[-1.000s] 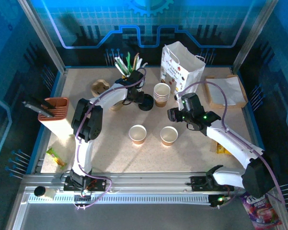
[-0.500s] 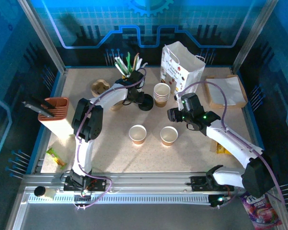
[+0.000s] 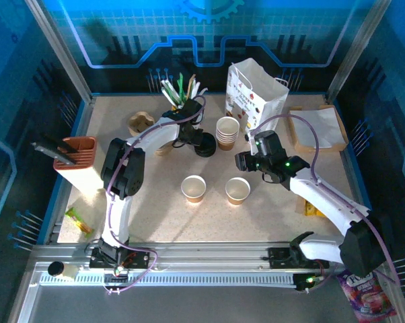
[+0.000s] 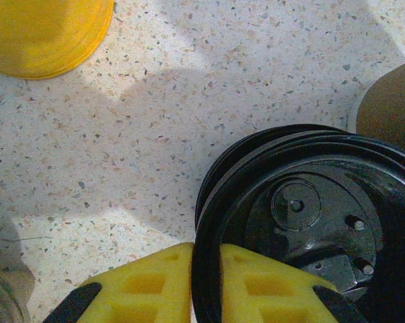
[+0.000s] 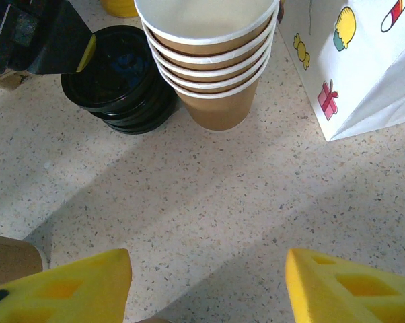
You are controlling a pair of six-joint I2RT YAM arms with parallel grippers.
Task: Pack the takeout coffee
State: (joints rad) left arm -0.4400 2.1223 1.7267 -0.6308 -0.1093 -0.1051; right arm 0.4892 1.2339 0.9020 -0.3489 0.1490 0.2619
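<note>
Two small brown paper cups [image 3: 194,188] [image 3: 237,190] stand open-topped in the middle of the table, with no lids on them. A stack of black lids [image 3: 205,145] [image 5: 118,77] sits at the back beside the stacked cups. My left gripper [image 3: 192,139] [image 4: 206,286] is shut on the rim of the top black lid [image 4: 303,222], one yellow finger on each side. My right gripper [image 3: 241,161] [image 5: 206,289] hangs open over bare table, just behind the right cup, which only just shows at the bottom edge of the right wrist view.
A stack of lidless brown-and-cream cups [image 3: 227,132] [image 5: 212,54] stands right of the lids. The white paper bag [image 3: 256,94] [image 5: 357,60] stands open at the back right. The yellow utensil cup [image 3: 181,101] [image 4: 44,30] is behind the lids. An orange holder [image 3: 78,153] is at the left.
</note>
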